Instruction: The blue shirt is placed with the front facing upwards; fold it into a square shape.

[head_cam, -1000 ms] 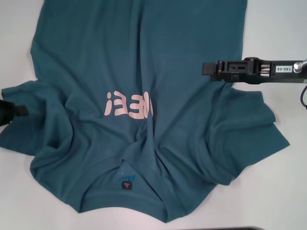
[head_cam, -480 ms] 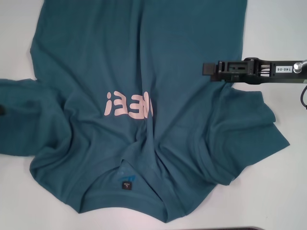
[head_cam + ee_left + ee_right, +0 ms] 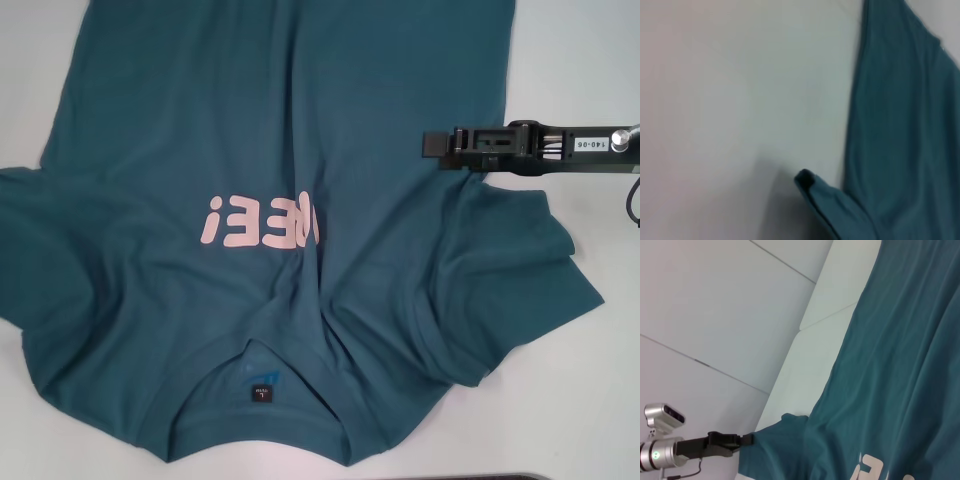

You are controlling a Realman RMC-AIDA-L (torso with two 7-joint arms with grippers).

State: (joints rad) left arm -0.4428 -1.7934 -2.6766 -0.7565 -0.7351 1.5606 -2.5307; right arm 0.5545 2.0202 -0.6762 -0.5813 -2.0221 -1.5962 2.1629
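The blue shirt (image 3: 300, 200) lies front up on the white table, pink lettering (image 3: 262, 222) in the middle, collar and dark neck label (image 3: 261, 391) toward me. Its left sleeve (image 3: 40, 240) is stretched flat and runs out of the head view's left edge. My left gripper is outside the head view. The right wrist view shows the left gripper (image 3: 742, 440) shut on that sleeve's tip (image 3: 760, 436), and the left wrist view shows a raised sleeve corner (image 3: 812, 184). My right gripper (image 3: 432, 145) hangs still over the shirt's right edge, above the rumpled right sleeve (image 3: 520, 290).
White table (image 3: 590, 400) shows on both sides of the shirt and along the near edge. A panel seam (image 3: 825, 320) crosses the table beyond the shirt. Folds bunch around the collar and right shoulder.
The left sleeve was more rumpled. It has been pulled out leftward and now lies spread. The left gripper has left the head view. The right arm has not moved.
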